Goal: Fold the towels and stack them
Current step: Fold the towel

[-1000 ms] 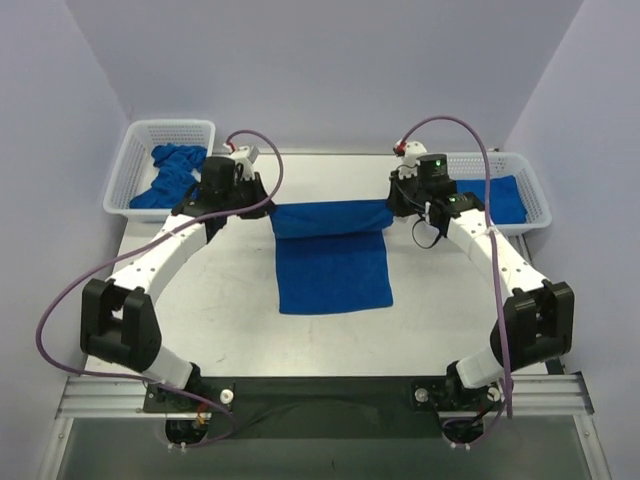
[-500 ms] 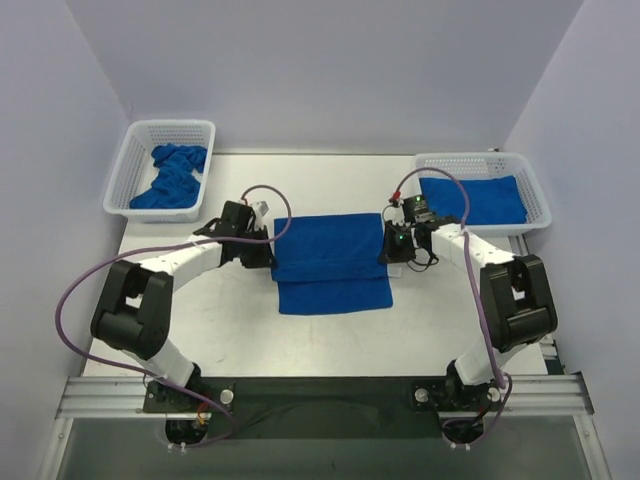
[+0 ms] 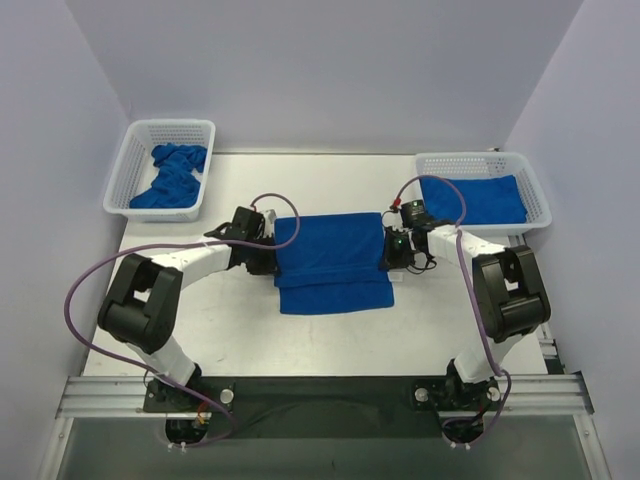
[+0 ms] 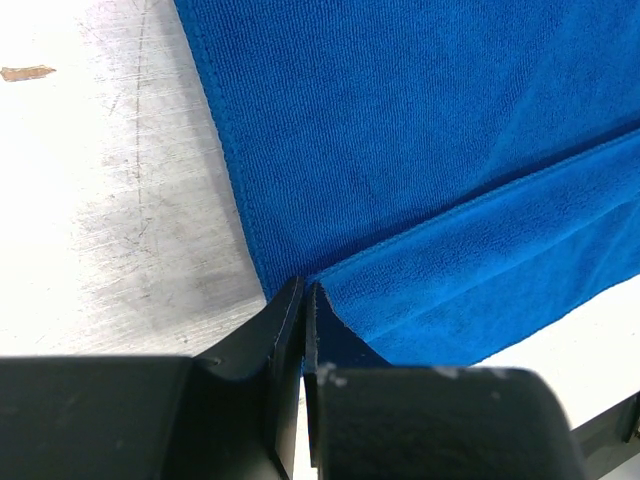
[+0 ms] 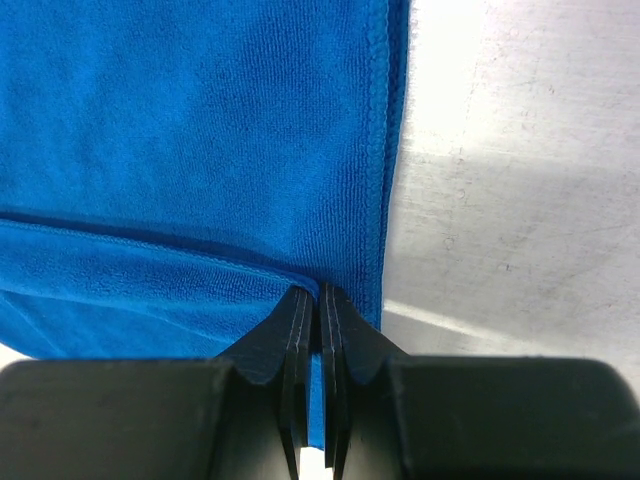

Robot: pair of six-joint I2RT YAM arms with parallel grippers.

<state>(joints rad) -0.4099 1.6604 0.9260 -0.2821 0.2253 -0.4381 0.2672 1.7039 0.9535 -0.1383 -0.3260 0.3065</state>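
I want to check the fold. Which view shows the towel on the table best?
The top external view: it shows the whole towel, folded over, with the lower layer sticking out at the near side. Each wrist view shows only one corner pinched in its jaws.

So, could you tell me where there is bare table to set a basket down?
Free: the near strip between the towel and the arm bases, and the far strip between left basket and right basket. Crowded: beside the towel, where left claw and right claw pinch its corners.
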